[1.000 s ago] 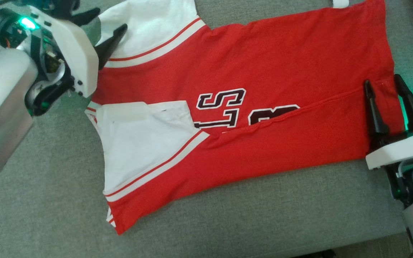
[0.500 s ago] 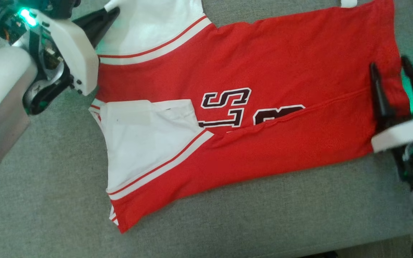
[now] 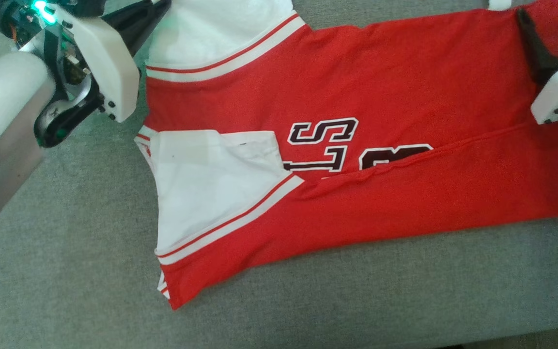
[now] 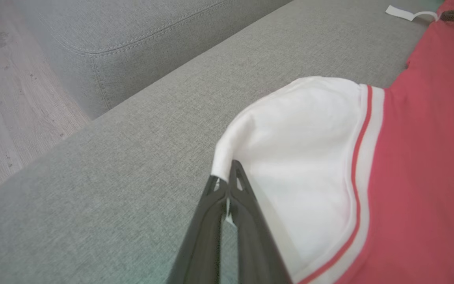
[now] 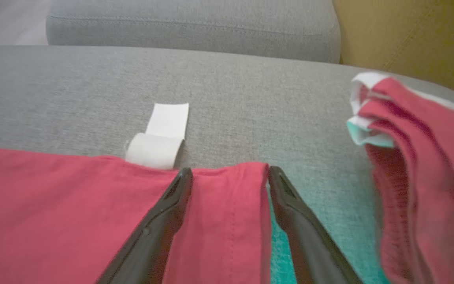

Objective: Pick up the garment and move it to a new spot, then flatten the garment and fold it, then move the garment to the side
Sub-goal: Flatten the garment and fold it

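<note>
Folding in progress: the garment [image 3: 385, 97] lies flat on the grey sofa seat [image 3: 66, 271], with its near long edge already turned over the lettering. Left gripper [image 4: 227, 177] is pinched tight on the edge of the far white sleeve [image 4: 298, 130]. Right gripper [image 5: 229, 175] has its jaws apart, straddling the far hem corner, no grip yet. Left to do, I'd say: far-side fold, remaining folds, then shifting it aside.

lettering [image 3: 325, 132] on garment [image 3: 395, 82] half covered, sleeve [image 3: 221, 29] cropped at top
</note>
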Controlling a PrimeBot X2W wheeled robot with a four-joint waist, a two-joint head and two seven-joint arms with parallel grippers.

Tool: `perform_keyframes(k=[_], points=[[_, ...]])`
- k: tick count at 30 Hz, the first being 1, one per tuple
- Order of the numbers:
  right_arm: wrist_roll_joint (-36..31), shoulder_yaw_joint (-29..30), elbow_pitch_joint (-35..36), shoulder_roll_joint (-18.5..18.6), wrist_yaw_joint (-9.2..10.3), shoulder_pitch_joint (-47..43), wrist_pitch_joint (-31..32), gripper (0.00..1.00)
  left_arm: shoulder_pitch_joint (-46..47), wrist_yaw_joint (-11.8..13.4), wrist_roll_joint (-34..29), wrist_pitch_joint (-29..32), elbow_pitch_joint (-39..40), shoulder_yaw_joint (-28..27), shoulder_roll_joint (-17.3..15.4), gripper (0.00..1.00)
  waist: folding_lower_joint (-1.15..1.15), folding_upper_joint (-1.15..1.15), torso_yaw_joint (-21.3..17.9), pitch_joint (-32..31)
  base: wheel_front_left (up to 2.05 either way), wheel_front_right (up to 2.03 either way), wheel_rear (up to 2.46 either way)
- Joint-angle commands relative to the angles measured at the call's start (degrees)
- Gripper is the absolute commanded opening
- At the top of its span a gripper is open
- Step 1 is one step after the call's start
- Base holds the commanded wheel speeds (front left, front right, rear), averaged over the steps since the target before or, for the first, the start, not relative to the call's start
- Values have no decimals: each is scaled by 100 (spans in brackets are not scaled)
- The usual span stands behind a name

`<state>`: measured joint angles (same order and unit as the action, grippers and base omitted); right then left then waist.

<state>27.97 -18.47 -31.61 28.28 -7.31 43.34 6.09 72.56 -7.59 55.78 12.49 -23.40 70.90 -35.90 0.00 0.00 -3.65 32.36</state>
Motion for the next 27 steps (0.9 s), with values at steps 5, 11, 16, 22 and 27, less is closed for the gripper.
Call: perform_keyframes(k=[5, 11, 16, 22, 27], points=[[161, -139, -101, 266, -18, 200, 39, 0, 358, 10, 83, -146, -6, -136, -172, 0, 0, 0, 57, 26, 0, 0, 0], [203, -146, -197, 252, -18, 385, -289, 0, 480, 10, 9, -463, -135, -81, -193, 0, 0, 0, 47, 46, 0, 0, 0], [292, -50, -216, 211, -18, 554, -713, 0, 638, 10, -195, -969, -327, -131, -138, 0, 0, 0, 9, 0, 0, 0, 0], [441, 66, -130, 301, -18, 492, -1122, 0, 716, 28, -424, -1533, -376, -191, -75, 0, 0, 0, 29, -181, 0, 0, 0], [724, 55, 22, 446, -18, 36, -1234, 0, 413, 24, -532, -1853, -125, -86, -149, 0, 0, 0, 107, -417, 0, 0, 0]])
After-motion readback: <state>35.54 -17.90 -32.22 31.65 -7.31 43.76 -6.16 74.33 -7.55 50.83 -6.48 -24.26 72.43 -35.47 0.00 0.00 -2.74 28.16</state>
